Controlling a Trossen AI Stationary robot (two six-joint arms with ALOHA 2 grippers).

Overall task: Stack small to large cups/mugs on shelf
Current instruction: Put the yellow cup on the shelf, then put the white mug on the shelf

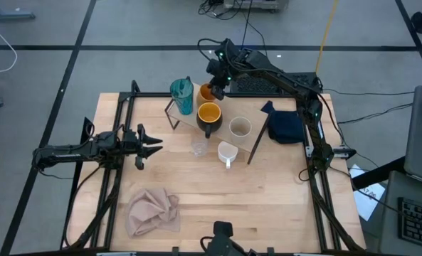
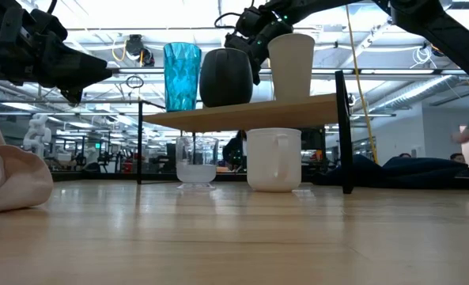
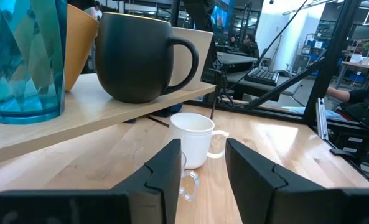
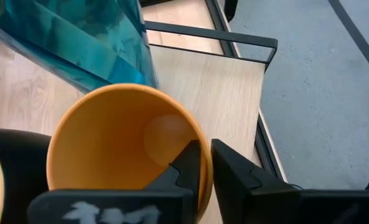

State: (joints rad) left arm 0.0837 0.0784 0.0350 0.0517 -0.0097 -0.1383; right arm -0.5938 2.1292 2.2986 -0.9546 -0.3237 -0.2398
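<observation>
The right gripper (image 4: 206,163) reaches over the far edge of the light-wood shelf board on its thin black wire frame (image 1: 257,134) and pinches the rim of the orange cup (image 4: 125,143): one dark finger is inside the cup, the other outside, closed narrow on the wall. The cup is at the shelf's far side, directly under that gripper.

Just beside the orange cup, toward the left arm's side, stands the tall teal faceted tumbler (image 1: 181,96); its wall is close against the cup's rim in the right wrist view. On the near side of the held cup sits the black mug with an orange inside (image 1: 208,116), touching or nearly touching it; which cannot be told. The beige cup (image 1: 240,128) is on the board too, farther from the gripper, beside the black mug.

Below the shelf's near edge, on the wooden tabletop (image 1: 267,206), are the white handled mug (image 1: 227,152) and the small clear glass (image 1: 198,147), well apart from the right gripper.

The left gripper (image 1: 152,148) hovers above the table, fingers part open and empty, pointing toward the glass and white mug. A crumpled pink cloth (image 1: 152,211) lies at the near side, and a navy cloth (image 1: 285,126) beside the shelf's end under the right arm.
</observation>
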